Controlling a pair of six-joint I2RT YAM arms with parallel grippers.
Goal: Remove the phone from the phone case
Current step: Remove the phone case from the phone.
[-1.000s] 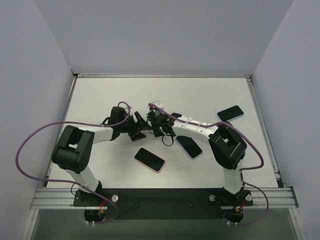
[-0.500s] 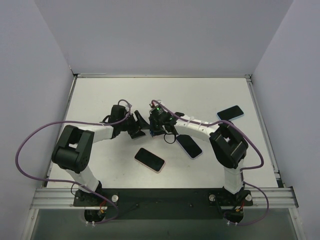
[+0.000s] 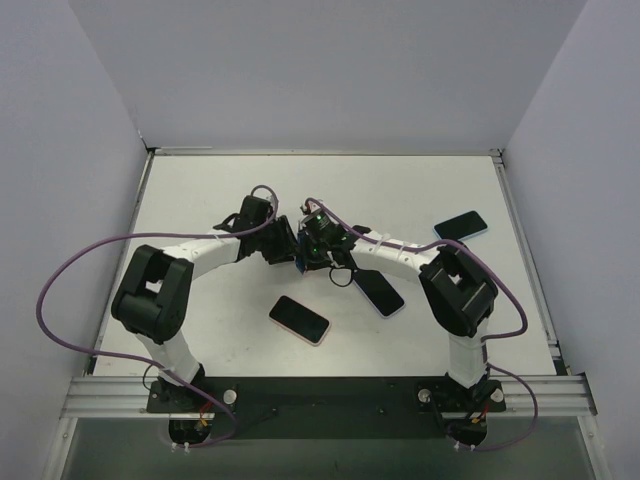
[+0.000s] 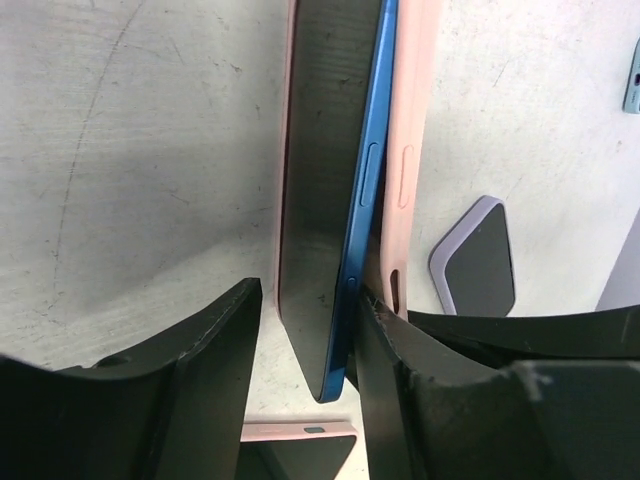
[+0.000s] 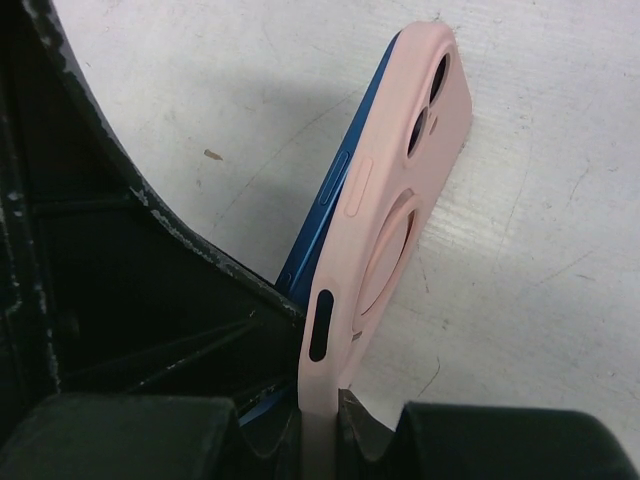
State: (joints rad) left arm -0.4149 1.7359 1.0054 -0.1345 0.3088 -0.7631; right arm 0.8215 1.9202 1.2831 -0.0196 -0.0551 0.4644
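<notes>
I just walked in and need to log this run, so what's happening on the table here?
The right gripper is shut on the rim of the pink case, holding it up. The blue phone has partly come out of the case, and the left gripper straddles its free end with open jaws, not yet clamped. A pink-cased phone, a lilac-cased one and a light-blue-cased one lie flat nearby, untouched.

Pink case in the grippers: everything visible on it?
The pink case is matte, silicone-looking, with a camera cutout, a moulded ring on its back, button bumps and a side slot. It is held on edge, the right gripper shut on one end. The blue phone is partly peeled out along one side, between the left gripper's open fingers.
</notes>
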